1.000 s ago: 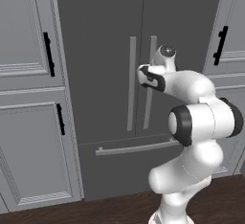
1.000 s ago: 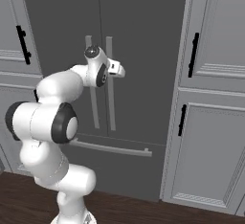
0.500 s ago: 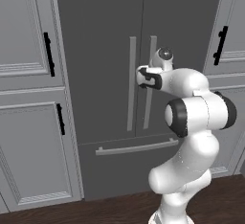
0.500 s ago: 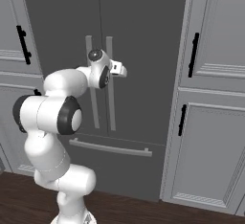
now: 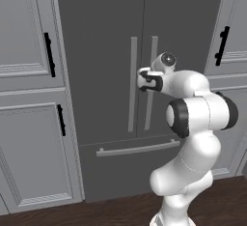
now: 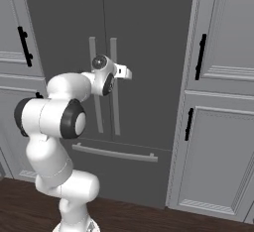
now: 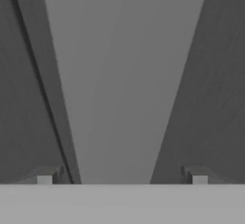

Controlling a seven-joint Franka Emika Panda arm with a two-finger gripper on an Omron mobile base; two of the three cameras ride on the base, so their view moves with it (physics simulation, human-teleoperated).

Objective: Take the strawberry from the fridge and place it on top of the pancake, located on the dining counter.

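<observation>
Left base view: the fridge [image 5: 120,75] fills the centre of the frame, dark grey, both doors closed, with two long pale bar handles side by side at mid-height and a horizontal drawer handle [image 5: 137,148] lower down. The gripper [image 5: 143,79] sits at centre frame against the right handle [image 5: 152,82]; whether it touches cannot be told from here. Panelled cabinets [image 5: 29,99] with black pulls flank the fridge.

Right base view: the fridge occupies the upper centre. The gripper [image 6: 125,72] is at centre left, level with the right handle's upper half.

Hand view: the handle [image 7: 124,84] runs as a broad pale bar up the middle of the frame, with dark door face on either side. The two fingertips [image 7: 45,177] stand at lower left and lower right, spread wide with the bar between them, not clamped.

Assessment: the door is likely heavy and hinged at the outer edge, and the bar is rigid and smooth, so a firm squeeze across its width at mid-height should hold. The strawberry is presumably behind the closed doors; judged small, soft and easily bruised, it calls for light pressure.
</observation>
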